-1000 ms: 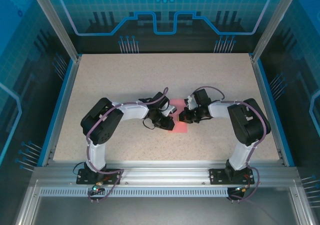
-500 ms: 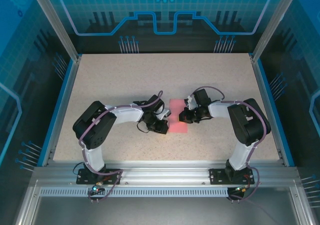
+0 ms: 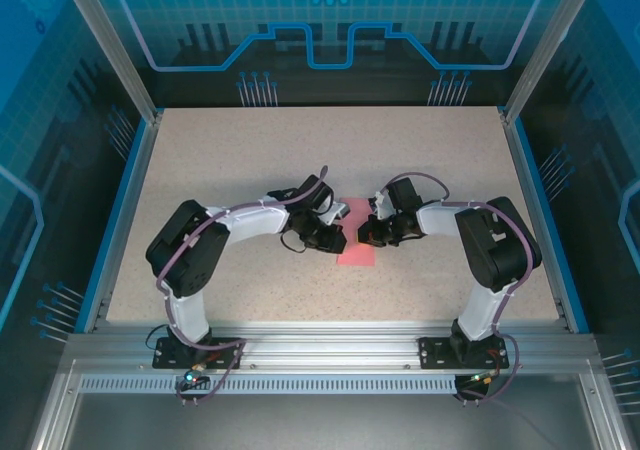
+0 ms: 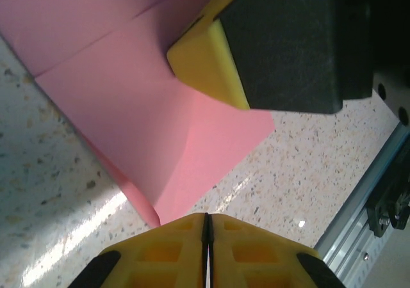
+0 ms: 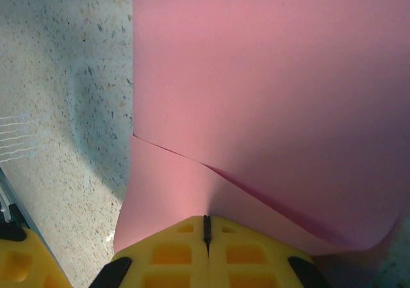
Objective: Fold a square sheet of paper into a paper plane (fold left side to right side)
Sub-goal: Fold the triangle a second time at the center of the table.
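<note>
Over the table [image 3: 250,160], left gripper [image 3: 338,236] has risen above paper's edge.

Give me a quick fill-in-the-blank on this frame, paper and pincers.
1. The square sheet of paper is ___ in colour.
2. It rests on the speckled ___.
3. The left pincer and the right pincer both have their jaws ___.
Missing words: pink; table; shut.
</note>
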Motion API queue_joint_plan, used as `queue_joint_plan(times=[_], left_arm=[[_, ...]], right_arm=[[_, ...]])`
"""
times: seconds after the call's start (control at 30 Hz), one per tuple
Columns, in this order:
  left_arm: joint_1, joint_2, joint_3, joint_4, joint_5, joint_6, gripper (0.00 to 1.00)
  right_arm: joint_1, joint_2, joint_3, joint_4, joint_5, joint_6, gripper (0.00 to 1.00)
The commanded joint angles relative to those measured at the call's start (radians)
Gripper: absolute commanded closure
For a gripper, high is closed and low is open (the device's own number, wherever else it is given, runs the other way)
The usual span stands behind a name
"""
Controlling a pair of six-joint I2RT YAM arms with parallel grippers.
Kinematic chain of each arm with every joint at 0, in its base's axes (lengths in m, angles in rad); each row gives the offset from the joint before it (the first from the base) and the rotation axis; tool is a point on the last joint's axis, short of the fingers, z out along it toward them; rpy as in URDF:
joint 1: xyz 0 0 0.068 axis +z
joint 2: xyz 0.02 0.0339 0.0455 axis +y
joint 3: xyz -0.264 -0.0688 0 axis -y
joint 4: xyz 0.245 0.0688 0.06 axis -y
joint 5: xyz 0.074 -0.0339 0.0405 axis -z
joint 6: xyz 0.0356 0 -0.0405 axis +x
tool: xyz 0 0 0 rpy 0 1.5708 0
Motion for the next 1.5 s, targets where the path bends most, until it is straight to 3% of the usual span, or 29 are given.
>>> queue_joint_plan(times=[0.0, 0.4, 0.63, 1.03, 1.23, 1.47], left_arm=[[0.004, 0.052, 0.024, 0.002, 0.011, -0.004, 0.88], [0.003, 0.091, -0.008, -0.008, -0.088, -0.006, 0.88], [-0.006, 0.099, -0.035, 0.017, -0.087, -0.017, 0.88], [-0.005, -0.052, -0.04, -0.019, -0.128, -0.013, 0.85], [-0.012, -0.102, -0.04, 0.016, -0.046, -0.019, 0.82], [-0.071, -0.014, 0.012, 0.037, 0.006, -0.016, 0.82]], right_arm=[[-0.007, 0.023, -0.026, -0.09, 0.079, -0.016, 1.0], [-0.005, -0.04, -0.02, -0.087, 0.079, -0.018, 1.0], [0.002, -0.102, -0.018, -0.094, 0.061, -0.03, 0.99], [0.011, -0.062, -0.02, -0.079, 0.065, -0.017, 1.0], [0.011, -0.053, -0.022, -0.079, 0.065, -0.014, 0.99], [0.011, -0.05, -0.023, -0.081, 0.067, -0.016, 1.0]])
